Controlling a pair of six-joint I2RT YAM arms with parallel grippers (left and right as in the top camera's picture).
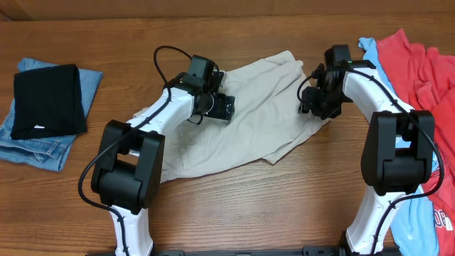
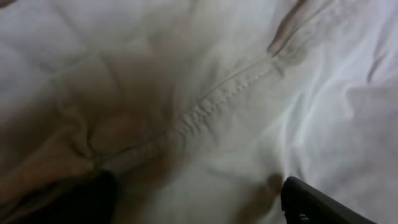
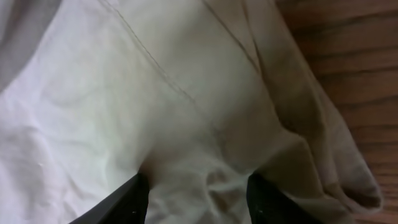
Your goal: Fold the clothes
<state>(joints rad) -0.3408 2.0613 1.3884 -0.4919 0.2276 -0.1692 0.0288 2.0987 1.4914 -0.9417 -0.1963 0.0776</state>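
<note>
Five garments are being counted: one beige shorts [image 1: 263, 117], one red top [image 1: 426, 71], one light-blue top [image 1: 419, 229], one black garment [image 1: 48, 99], one jeans [image 1: 35, 151]. Two grippers are being counted: left gripper [image 1: 226, 107], right gripper [image 1: 310, 101].

Worktop [image 1: 242, 206]: brown wood, grain running left to right, fills nearly the whole overhead frame. Paler tan strip [image 1: 43, 8] along the top edge, upper left; cannot tell what it is. Light even, shadows soft. Right wrist view: same wood in the upper right corner.
</note>
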